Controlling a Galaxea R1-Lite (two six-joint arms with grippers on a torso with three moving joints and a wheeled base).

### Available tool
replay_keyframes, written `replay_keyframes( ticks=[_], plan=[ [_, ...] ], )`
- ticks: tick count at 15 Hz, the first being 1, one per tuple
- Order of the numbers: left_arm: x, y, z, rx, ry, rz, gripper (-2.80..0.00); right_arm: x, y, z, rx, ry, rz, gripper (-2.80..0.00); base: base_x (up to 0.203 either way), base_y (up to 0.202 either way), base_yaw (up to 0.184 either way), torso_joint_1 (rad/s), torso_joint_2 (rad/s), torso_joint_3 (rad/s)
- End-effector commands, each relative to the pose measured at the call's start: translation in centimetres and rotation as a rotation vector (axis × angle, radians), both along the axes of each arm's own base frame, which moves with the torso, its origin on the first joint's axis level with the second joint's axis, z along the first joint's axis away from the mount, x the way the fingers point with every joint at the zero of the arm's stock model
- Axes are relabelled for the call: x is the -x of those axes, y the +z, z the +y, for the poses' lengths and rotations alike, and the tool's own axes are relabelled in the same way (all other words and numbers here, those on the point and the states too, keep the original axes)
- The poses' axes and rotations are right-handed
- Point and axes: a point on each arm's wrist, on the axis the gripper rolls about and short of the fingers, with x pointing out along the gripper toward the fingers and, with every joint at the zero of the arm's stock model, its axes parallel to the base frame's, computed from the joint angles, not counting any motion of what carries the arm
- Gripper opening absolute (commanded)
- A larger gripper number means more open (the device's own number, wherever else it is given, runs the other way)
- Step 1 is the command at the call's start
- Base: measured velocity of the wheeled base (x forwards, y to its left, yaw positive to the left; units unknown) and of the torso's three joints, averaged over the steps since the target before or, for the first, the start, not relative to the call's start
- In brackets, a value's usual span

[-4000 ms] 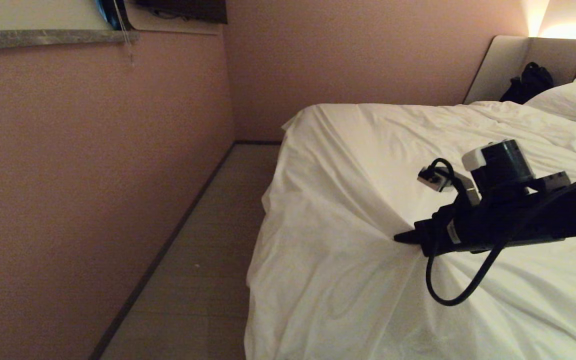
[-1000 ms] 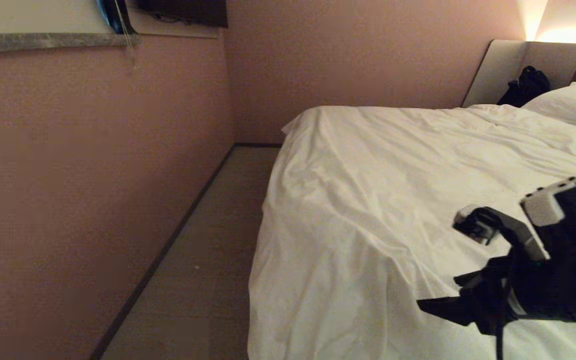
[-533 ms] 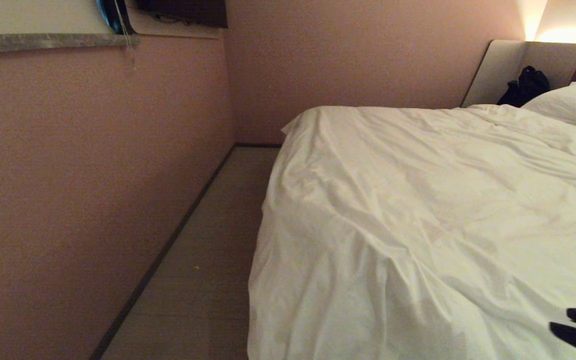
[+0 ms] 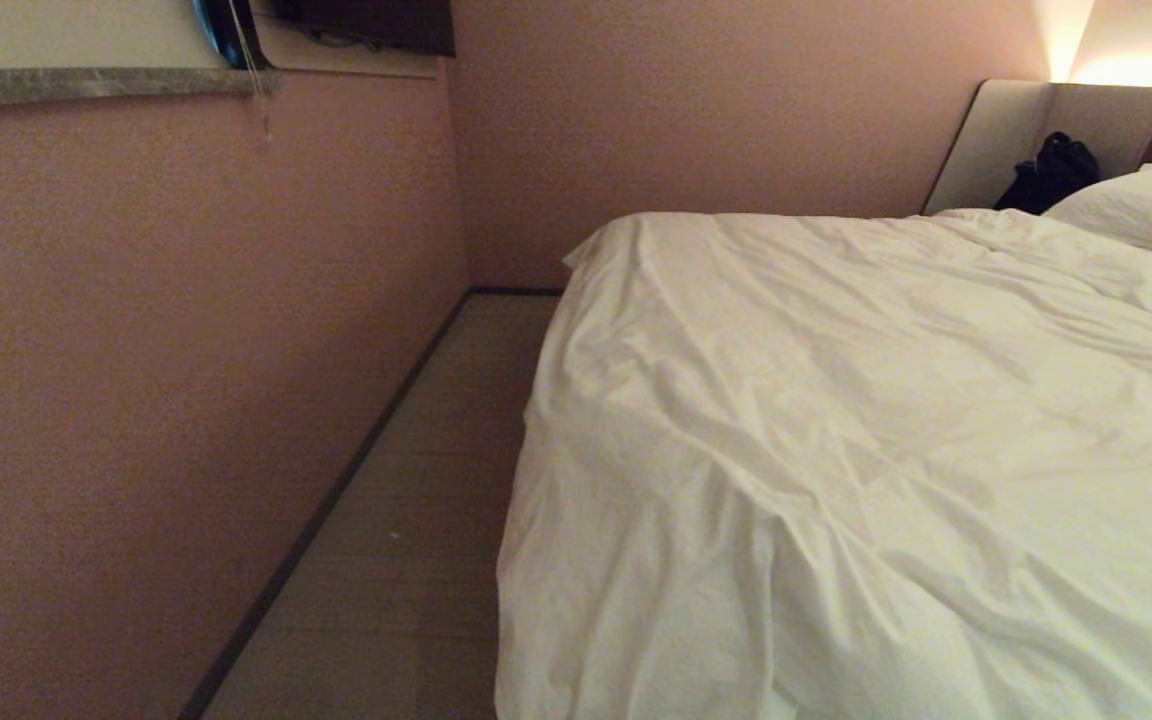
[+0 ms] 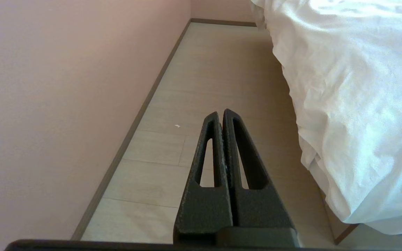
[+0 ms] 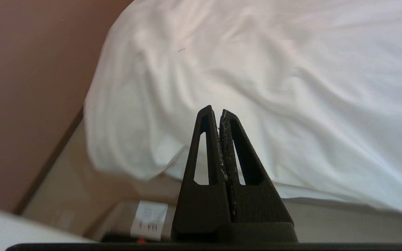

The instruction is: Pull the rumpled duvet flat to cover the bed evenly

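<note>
- While the duvet already lies spread over the bed, draping down the foot end and the side next to the floor, broad creases cross its top, so I judge the flattening nearly done rather than finished
- Right pincer: clenched on nothing, hanging off the foot corner of the bed, clear of the cloth; it is out of the head view
- Left pincer: clenched and empty too, parked low over the floor strip between the wall and the bed's side
- Risk: tugging one edge again could drag the drape uneven, leaving more overhang on one side than the other
- Risk: a pinch on the cover's top layer alone would likely raise new ridges instead of shifting the filling
- Risk: pulling toward the foot may uncover the head end near the pillow
- Count: one duvet, one bed, one pillow seen, one dark bag by the headboard, two pincers
</note>
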Motion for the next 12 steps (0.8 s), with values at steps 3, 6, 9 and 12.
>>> replay_keyframes(
  ticks=[3,6,9,12],
  plan=[
    [0.0,0.0,0.0,0.000,0.000,0.000,-2.80,0.6,0.3,-1.0,0.003,-0.371,-0.051,-2.80,0.000,0.000,0.000,0.000,0.00,0.000],
    [0.0,0.0,0.0,0.000,0.000,0.000,-2.80,0.5,0.5,-0.6,0.033,-0.502,-0.020,-2.80,0.000,0.000,0.000,0.000,0.00,0.000],
    [0.0,0.0,0.0,0.000,0.000,0.000,-2.80,0.3,0.1,-0.1,0.051,-0.569,0.033,-2.80,0.000,0.000,0.000,0.000,0.00,0.000],
    [0.0,0.0,0.0,0.001,0.000,0.000,-2.80,0.6,-1.1,0.0,0.024,-0.501,0.038,-2.80,0.000,0.000,0.000,0.000,0.00,0.000]
  ],
)
